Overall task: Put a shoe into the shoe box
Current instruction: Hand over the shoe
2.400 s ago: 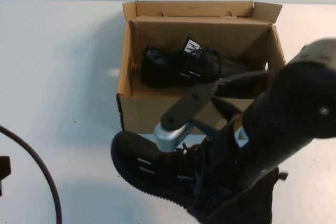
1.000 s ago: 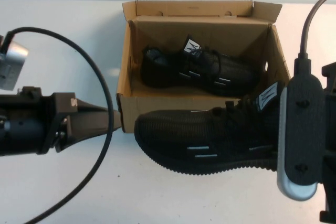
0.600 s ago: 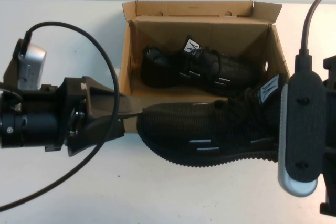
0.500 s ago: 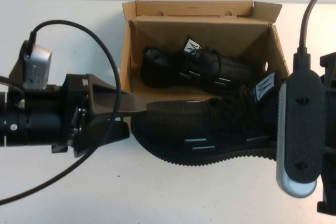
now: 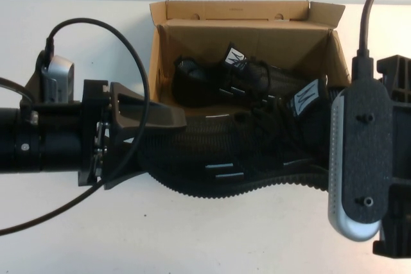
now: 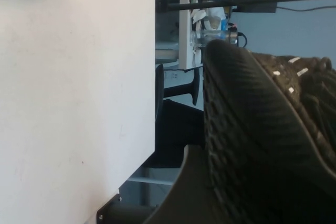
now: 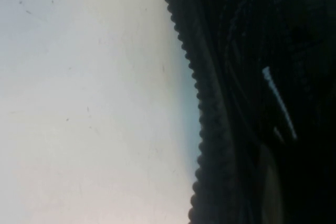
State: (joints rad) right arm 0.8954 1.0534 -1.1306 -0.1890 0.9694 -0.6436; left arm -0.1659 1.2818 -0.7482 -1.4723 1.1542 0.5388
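The fingers of the left gripper (image 5: 164, 134) stand spread around the toe of the shoe (image 5: 237, 155), one dark finger (image 5: 154, 115) lying along the toe's upper side while the other is hidden beneath the sole. The right gripper sits at the heel end, but its fingers are buried behind its own wrist housing (image 5: 358, 158); they read as pressed together on the shoe's heel, though the contact itself cannot be seen. The shoe hangs lengthwise over the near wall of the shoe box (image 5: 156, 62), its toe to the left and its white tongue tag (image 5: 304, 99) toward the right. A second shoe (image 5: 225, 78) lies inside the box, partly covered by the held one. In the right wrist view the shoe's dark upper, the serrated sole edge and white table (image 7: 79, 103) show.
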